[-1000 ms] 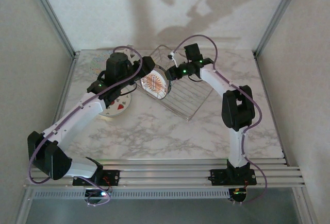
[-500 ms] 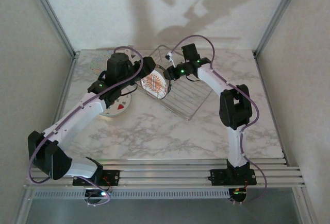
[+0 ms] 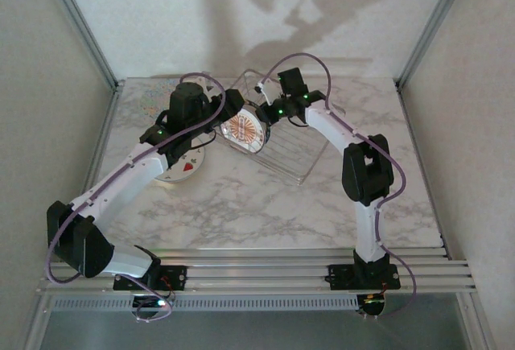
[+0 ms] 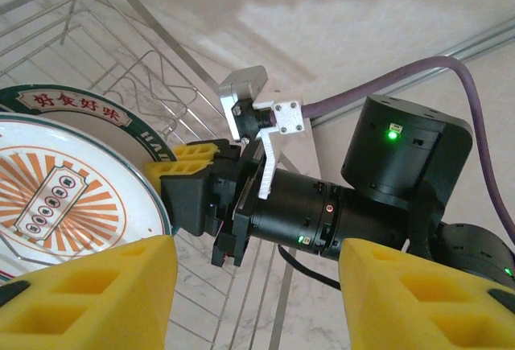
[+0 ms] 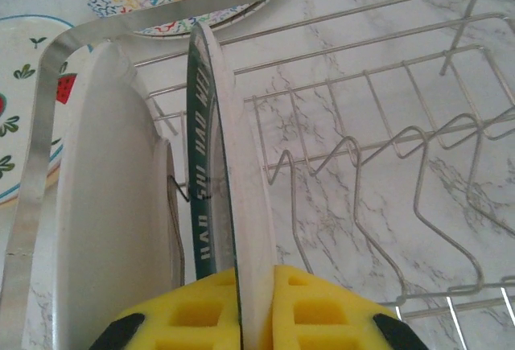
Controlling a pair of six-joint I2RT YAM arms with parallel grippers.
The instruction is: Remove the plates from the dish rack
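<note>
While the right tool [image 5: 241, 306] is clamped on the rim of the plate with the green lettered border, a yellow pad on each face, the coming move turns on the plate's own plane. It stands on edge among the tines at the left end of the dish rack [image 5: 418, 145], so I judge it must rise along that plane, not sideways. The left tool [image 4: 257, 286] hovers with its pads apart, just beside the sunburst plate's painted face and on the side where the fruit-motif plate [image 3: 183, 170] lies flat on the table [image 3: 241, 205]. The right wrist view, edge-on, reveals a second, pale plate [image 5: 113, 205] standing just beside the gripped one. The left wrist view gives the second plate's sunburst centre and the gripped one's green lettered border instead.
</note>
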